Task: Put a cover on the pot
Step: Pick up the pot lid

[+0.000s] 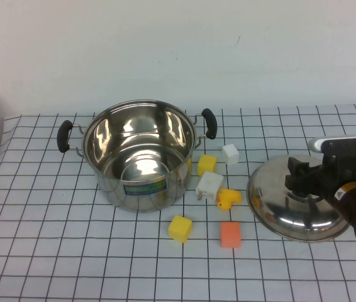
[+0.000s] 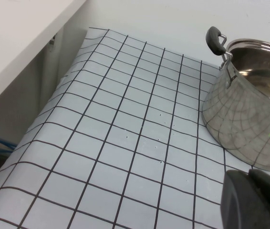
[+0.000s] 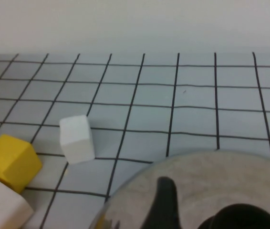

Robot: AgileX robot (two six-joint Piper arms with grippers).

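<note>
The pot (image 1: 137, 151) stands open and upright at the table's middle left, with black side handles and a blue-green label (image 1: 145, 187). It also shows in the left wrist view (image 2: 249, 124). The domed steel lid (image 1: 278, 211) lies on the table at the right. My right gripper (image 1: 300, 176) is over the lid's top, open. One finger (image 3: 167, 200) stands apart from the black knob (image 3: 242, 217); the other finger is out of view. My left gripper (image 2: 249, 179) is shut and empty, high over the table to the left of the pot. It is outside the high view.
Between pot and lid lie small blocks: a yellow cube (image 1: 207, 164), a white cube (image 1: 230, 153), a white block (image 1: 209, 185), a yellow duck (image 1: 228, 199), another yellow cube (image 1: 180, 228) and an orange cube (image 1: 231, 234). A white ledge (image 2: 20, 38) borders the table's left edge.
</note>
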